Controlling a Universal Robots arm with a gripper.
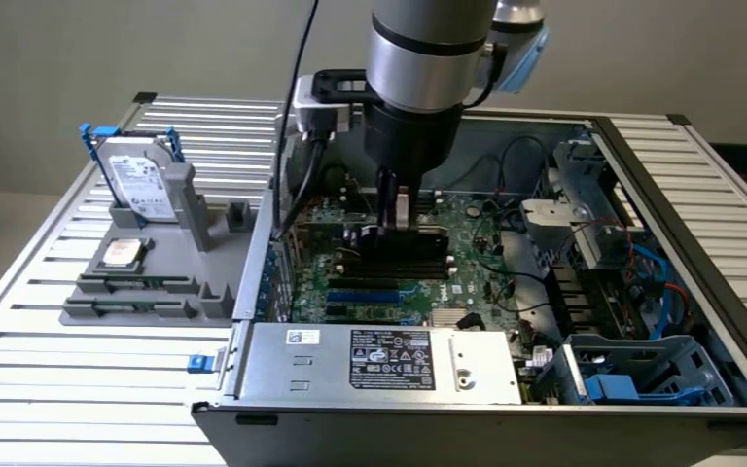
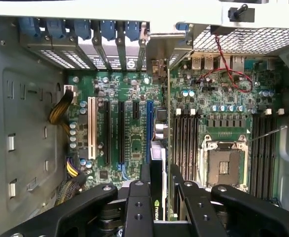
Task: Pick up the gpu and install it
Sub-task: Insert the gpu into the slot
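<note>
Hand (image 2: 160, 180) clamped on the gpu (image 2: 156, 205), card upright and edge-on inside the computer case (image 1: 724, 253), just beside the blue PCIe slot (image 2: 149, 131) (seated or not, can't tell). Best done: keep card square, line its edge over the slot, push straight down evenly.

The gpu (image 2: 157, 205) has a matt black plastic shroud, and the gripper (image 2: 160, 169) fingers (image 2: 137, 202) are matt black too, smooth and dotted with small bolt holes. The board (image 2: 129, 123) is green laminate with a slight sheen, carrying black, white and blue plastic slots, inside a case (image 2: 31, 123) of dull grey sheet metal. The table (image 1: 62, 375) is ribbed satin aluminium, the arm (image 1: 432, 49) is smooth silver metal, and the drive (image 1: 137, 180) is bright metal with a blue plastic handle, standing in a matt grey plastic holder (image 1: 153, 297).
</note>
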